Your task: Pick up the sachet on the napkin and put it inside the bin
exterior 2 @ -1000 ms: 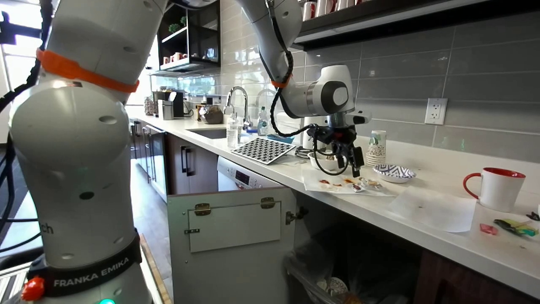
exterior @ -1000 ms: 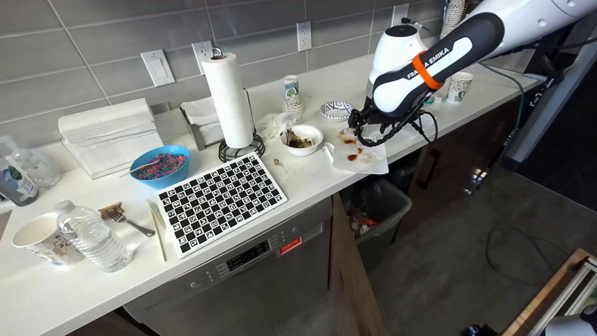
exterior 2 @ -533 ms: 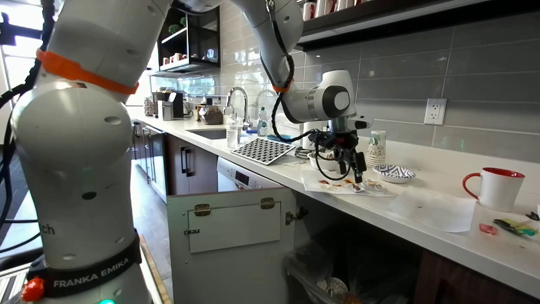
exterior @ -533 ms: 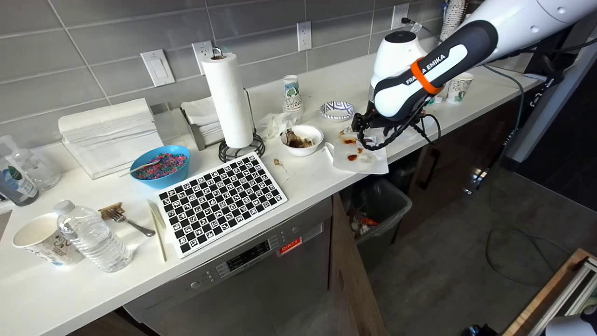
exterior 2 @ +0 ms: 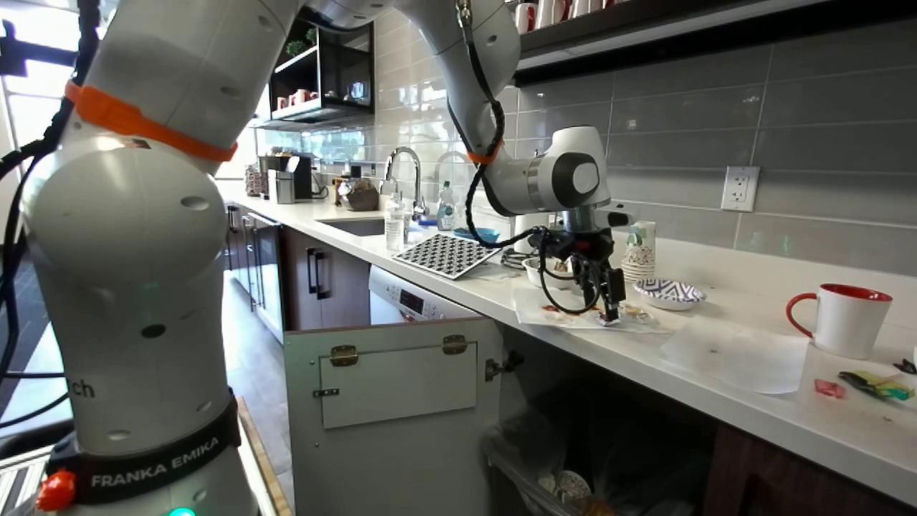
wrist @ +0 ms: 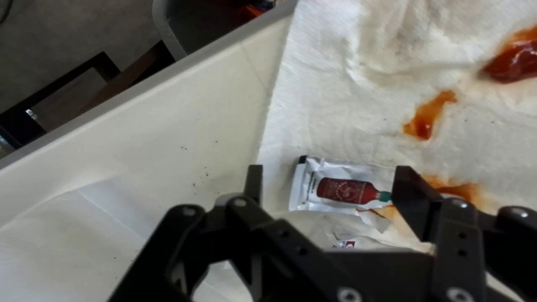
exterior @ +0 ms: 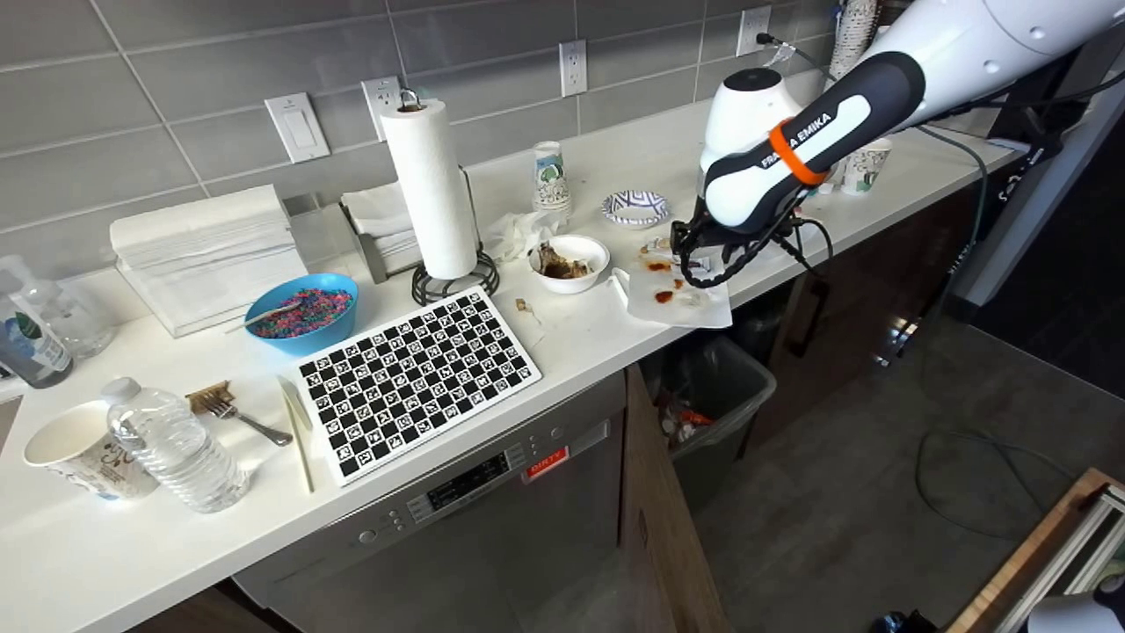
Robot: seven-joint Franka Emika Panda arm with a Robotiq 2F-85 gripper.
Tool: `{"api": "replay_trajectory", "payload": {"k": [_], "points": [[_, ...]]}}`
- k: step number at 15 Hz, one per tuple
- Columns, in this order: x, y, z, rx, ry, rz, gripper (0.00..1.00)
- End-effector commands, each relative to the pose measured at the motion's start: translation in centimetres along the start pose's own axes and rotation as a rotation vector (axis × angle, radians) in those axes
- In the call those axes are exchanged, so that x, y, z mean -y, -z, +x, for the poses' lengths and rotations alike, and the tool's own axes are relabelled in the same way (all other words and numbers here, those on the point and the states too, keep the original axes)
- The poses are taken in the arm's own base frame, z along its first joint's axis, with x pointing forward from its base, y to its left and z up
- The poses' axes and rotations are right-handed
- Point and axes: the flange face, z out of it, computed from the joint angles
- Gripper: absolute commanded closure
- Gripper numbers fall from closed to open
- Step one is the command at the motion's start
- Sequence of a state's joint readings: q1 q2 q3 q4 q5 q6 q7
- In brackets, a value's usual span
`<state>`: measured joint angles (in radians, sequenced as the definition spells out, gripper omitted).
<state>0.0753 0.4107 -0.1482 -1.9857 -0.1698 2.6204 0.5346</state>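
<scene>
The sachet (wrist: 348,188), silver with a red bottle print, lies flat on the stained white napkin (wrist: 323,105). The napkin lies on the counter in both exterior views (exterior: 700,314) (exterior 2: 536,309). My gripper (wrist: 328,180) is open, with the sachet between its fingers in the wrist view; the right fingertip hides the sachet's right end. In an exterior view the fingertips (exterior 2: 609,304) are just above or at the sachet (exterior 2: 609,321); contact cannot be told. The dark bin (exterior: 754,387) with a clear liner stands below the counter edge; it also shows in an exterior view (exterior 2: 516,476).
Another crumpled wrapper (wrist: 356,242) lies beside the sachet. A white bowl (exterior: 571,264) with food scraps, a patterned bowl (exterior: 635,209) and stacked cups (exterior 2: 638,254) stand nearby. A white sheet (exterior 2: 738,358) and a mug (exterior 2: 852,322) are farther along. A cabinet door (exterior 2: 394,416) hangs open.
My gripper has moved down toward the sachet and slightly right in an exterior view. Nothing on the counter has moved.
</scene>
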Motion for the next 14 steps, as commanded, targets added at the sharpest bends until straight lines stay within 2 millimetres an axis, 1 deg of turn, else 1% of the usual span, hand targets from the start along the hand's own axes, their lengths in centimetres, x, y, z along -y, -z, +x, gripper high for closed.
{"api": "replay_trajectory", "payload": {"k": [1, 2, 3, 6, 7, 9, 10, 12, 13, 14], "points": [[0.7, -0.5, 0.5, -0.008, 0.011, 0.0, 0.23], [0.9, -0.6, 0.5, -0.009, 0.015, 0.001, 0.27], [1.0, -0.6, 0.6, -0.011, 0.018, 0.0, 0.26], [1.2, -0.8, 0.8, -0.014, 0.025, -0.003, 0.43], [1.1, -1.0, 0.9, -0.014, 0.026, -0.005, 0.54], [1.1, -1.2, 1.0, -0.015, 0.026, -0.006, 0.52], [1.1, -1.3, 1.0, -0.015, 0.026, -0.007, 0.6], [1.0, -1.5, 1.1, -0.015, 0.026, -0.007, 0.63], [1.0, -1.5, 1.2, -0.015, 0.025, -0.009, 0.7], [0.9, -1.5, 1.2, -0.016, 0.024, -0.011, 0.67]]}}
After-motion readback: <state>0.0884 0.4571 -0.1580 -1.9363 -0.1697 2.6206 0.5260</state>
